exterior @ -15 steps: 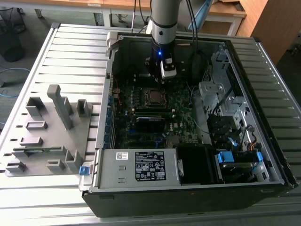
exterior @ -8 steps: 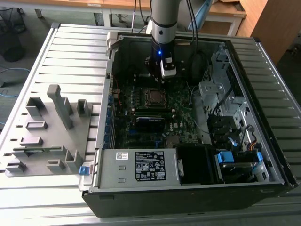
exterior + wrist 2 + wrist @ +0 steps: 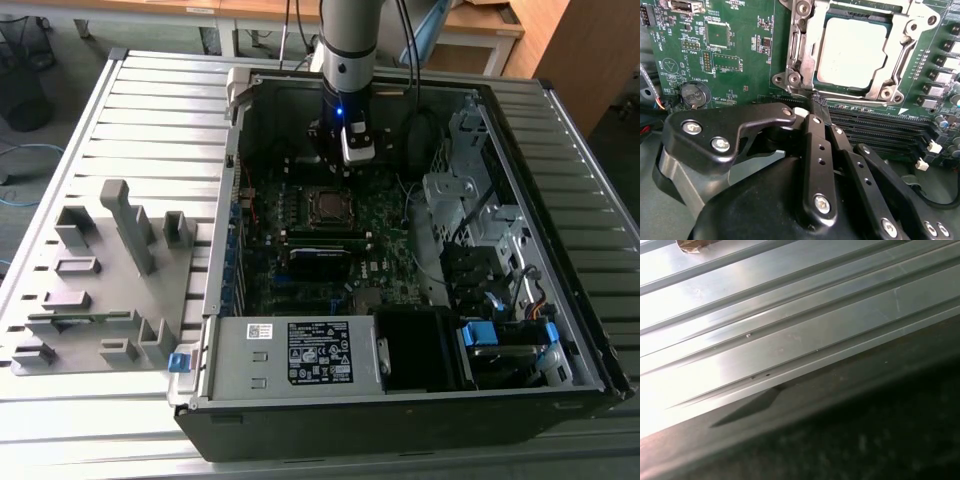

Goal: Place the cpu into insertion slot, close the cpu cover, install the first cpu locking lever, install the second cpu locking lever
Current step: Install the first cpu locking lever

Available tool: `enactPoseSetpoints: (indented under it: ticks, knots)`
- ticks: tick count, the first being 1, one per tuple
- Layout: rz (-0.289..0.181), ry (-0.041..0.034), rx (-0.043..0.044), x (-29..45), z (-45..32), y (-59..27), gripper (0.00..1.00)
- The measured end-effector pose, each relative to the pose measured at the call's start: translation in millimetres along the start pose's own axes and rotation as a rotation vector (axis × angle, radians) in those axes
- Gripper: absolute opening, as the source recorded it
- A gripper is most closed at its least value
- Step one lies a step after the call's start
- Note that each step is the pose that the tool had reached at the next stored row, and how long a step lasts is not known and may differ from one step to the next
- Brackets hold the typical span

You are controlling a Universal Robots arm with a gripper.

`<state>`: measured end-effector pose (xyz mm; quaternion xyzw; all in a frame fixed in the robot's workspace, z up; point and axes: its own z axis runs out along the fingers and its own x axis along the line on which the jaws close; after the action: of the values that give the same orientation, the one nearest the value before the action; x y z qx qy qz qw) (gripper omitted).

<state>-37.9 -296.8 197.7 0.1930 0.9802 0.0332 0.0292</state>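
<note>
The cpu (image 3: 852,52), a dull silver square, lies in the socket on the green motherboard (image 3: 740,60). The cpu cover (image 3: 799,55), a silvery frame with a square window, lies flat over it. In the exterior view the socket with the cpu (image 3: 325,206) sits at the middle of the board. My gripper (image 3: 820,107) hangs just off one edge of the cover. Its black fingers (image 3: 814,145) are pressed together, and nothing shows between them. From the exterior view, the gripper (image 3: 345,166) reaches down into the open computer case just behind the socket.
The open computer case (image 3: 560,330) lies on a slatted metal table (image 3: 150,100). A grey fixture with slots (image 3: 100,280) stands at the exterior view's left. Memory slots (image 3: 880,125) run beside the socket. The power supply (image 3: 300,355), drive bays (image 3: 480,250) and cables crowd the case.
</note>
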Motion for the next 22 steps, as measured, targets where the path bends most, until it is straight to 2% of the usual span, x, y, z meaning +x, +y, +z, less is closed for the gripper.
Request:
enactPoseSetpoints:
  ticks: [22]
  knots:
    - [0.002,0.0,0.0005,0.3,1.1,0.5,0.1]
